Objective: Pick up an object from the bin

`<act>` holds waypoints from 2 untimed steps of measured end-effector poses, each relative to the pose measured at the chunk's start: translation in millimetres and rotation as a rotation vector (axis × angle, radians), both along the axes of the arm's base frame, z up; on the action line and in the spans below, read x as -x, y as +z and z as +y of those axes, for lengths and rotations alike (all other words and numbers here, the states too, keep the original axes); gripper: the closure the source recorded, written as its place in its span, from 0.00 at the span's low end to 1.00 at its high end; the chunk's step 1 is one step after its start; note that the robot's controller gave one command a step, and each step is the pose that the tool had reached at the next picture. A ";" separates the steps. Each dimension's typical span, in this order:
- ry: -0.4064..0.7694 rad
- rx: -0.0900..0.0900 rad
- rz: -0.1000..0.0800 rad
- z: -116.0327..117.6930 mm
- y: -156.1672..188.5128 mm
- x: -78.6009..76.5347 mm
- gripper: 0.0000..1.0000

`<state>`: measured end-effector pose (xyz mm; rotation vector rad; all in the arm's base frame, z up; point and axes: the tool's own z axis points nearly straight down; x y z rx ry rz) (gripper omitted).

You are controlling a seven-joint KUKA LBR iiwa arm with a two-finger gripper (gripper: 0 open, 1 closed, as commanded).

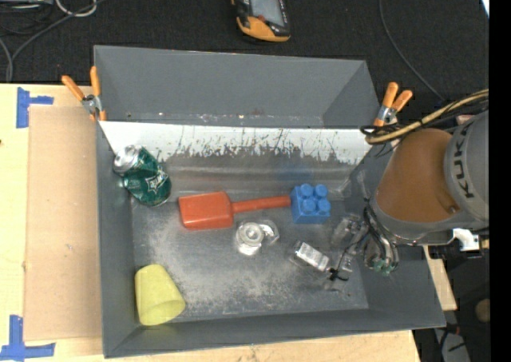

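Gripper point(345, 263) low at the right side of the bin point(239, 292), just beside a small silvery object point(311, 256). Open or closed: cannot tell. Blue block point(310, 202) near, toward the back wall.

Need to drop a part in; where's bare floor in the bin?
Bare floor: along the near wall between yellow cup and small metal piece; also at left between green can and yellow cup. Crowded: red spatula, clear cup, blue block, jaws.

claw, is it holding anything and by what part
Cannot tell: the claw sits right beside a small silvery piece, with no hold visible.
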<state>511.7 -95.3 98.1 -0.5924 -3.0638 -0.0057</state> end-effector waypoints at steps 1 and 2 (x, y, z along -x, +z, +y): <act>-0.040 0.007 -0.018 3.0 -29.2 -2.1 0.00; -0.094 0.004 -0.008 14.0 -28.8 -7.2 1.00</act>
